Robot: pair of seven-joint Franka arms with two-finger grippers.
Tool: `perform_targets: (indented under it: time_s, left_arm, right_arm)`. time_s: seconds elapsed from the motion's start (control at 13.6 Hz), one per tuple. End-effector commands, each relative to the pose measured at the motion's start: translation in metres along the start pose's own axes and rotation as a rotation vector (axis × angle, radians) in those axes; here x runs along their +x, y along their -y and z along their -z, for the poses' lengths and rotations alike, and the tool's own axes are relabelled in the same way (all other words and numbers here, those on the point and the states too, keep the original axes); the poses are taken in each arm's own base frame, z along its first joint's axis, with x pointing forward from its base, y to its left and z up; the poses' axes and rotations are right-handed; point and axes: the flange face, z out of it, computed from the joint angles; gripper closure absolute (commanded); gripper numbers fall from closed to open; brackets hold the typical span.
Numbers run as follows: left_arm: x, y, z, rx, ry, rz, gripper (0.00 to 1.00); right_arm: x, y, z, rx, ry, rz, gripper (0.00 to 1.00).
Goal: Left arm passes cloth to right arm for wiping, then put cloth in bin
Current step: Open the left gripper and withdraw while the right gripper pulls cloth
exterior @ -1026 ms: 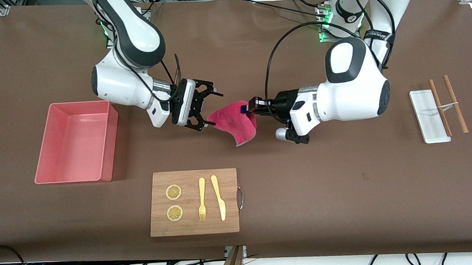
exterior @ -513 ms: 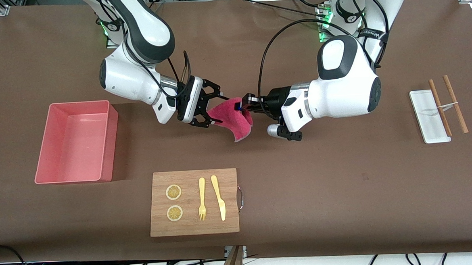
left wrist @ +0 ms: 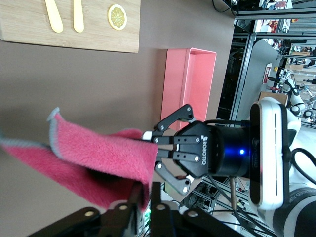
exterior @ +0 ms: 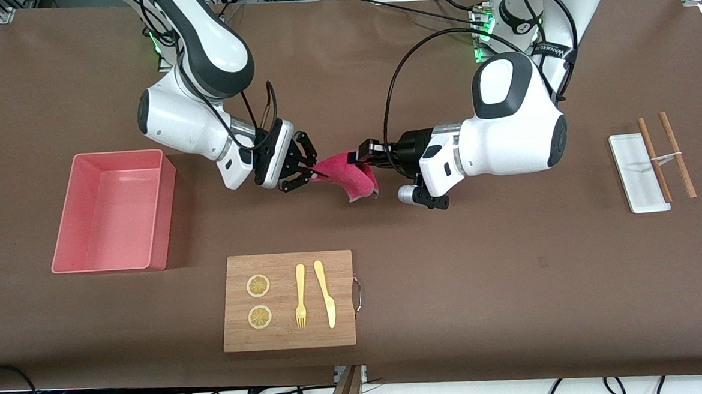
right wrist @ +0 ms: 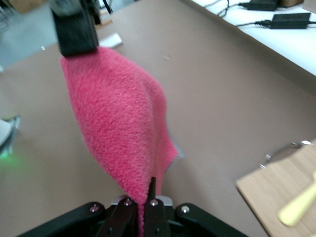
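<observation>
The magenta-red cloth hangs in the air between both grippers, over the table's middle. My left gripper is starting to open on one edge of it; in the left wrist view the cloth sits between its fingers. My right gripper is shut on the other edge, and the right wrist view shows the cloth pinched between its fingers. The salmon-pink bin stands empty toward the right arm's end of the table and shows in the left wrist view.
A wooden board with a fork, a knife and two lemon slices lies nearer the front camera than the cloth. A narrow white tray with two chopsticks lies toward the left arm's end.
My right gripper, open around the cloth's edge before, has shut on it. The cloth is now stretched between both grippers. The left gripper has begun to open.
</observation>
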Motion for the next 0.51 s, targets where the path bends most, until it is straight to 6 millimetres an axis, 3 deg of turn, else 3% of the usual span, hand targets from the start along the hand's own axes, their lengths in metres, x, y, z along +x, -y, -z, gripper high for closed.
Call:
perform_targets:
  time_s: [0.0, 0.15, 0.29, 0.44]
  left_arm:
    - [-0.004, -0.004, 0.013, -0.006, 0.005, -0.001, 0.0]
    - [-0.002, 0.014, 0.038, 0.082, 0.043, -0.019, 0.0]
    - [-0.013, 0.027, 0.074, 0.254, 0.069, -0.063, 0.0]
    - [-0.02, 0.054, 0.11, 0.468, 0.112, -0.064, 0.0]
  right_arm:
    - [-0.005, -0.023, 0.03, -0.057, 0.033, 0.013, 1.0]
    - [-0.015, -0.033, 0.049, -0.024, 0.047, -0.03, 1.0]
    - [-0.042, -0.05, 0.069, -0.056, 0.096, -0.1, 1.0]
    - [-0.068, -0.065, 0.083, -0.052, 0.15, -0.139, 1.0]
